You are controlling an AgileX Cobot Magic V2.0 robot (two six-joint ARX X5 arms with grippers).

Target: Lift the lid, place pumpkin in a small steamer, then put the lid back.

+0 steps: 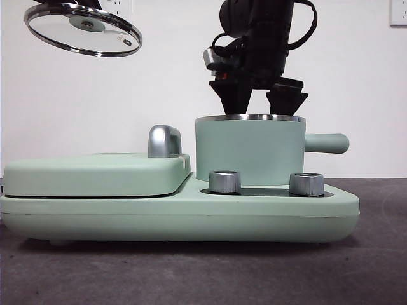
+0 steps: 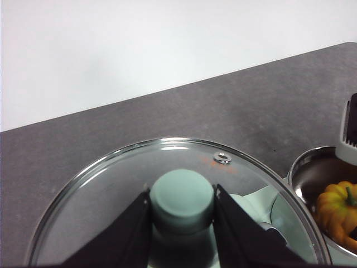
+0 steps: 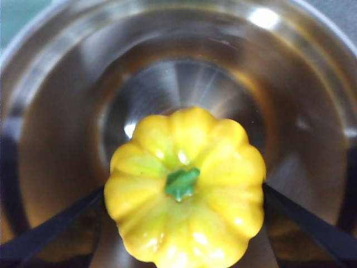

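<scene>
My left gripper (image 2: pixel 182 195) is shut on the mint-green knob of the clear glass lid (image 2: pixel 167 167). It holds the lid (image 1: pixel 82 28) tilted, high in the air at the front view's upper left. The small steamer (image 1: pixel 248 152) stands uncovered on the right of the appliance base, its handle (image 1: pixel 327 143) pointing right. My right gripper (image 1: pixel 259 101) reaches down into the steamer from above. Its jaws sit against both sides of the yellow pumpkin (image 3: pixel 184 190), low inside the steel bowl (image 3: pixel 67 111). The pumpkin (image 2: pixel 337 209) also shows in the left wrist view.
The wide mint-green base (image 1: pixel 178 213) carries a flat rectangular cover (image 1: pixel 95 173) on its left with a silver handle (image 1: pixel 164 140). Two silver knobs (image 1: pixel 224 181) (image 1: pixel 306 183) stand in front of the steamer. Dark grey tabletop (image 1: pixel 203 273) lies all around, with a white wall behind.
</scene>
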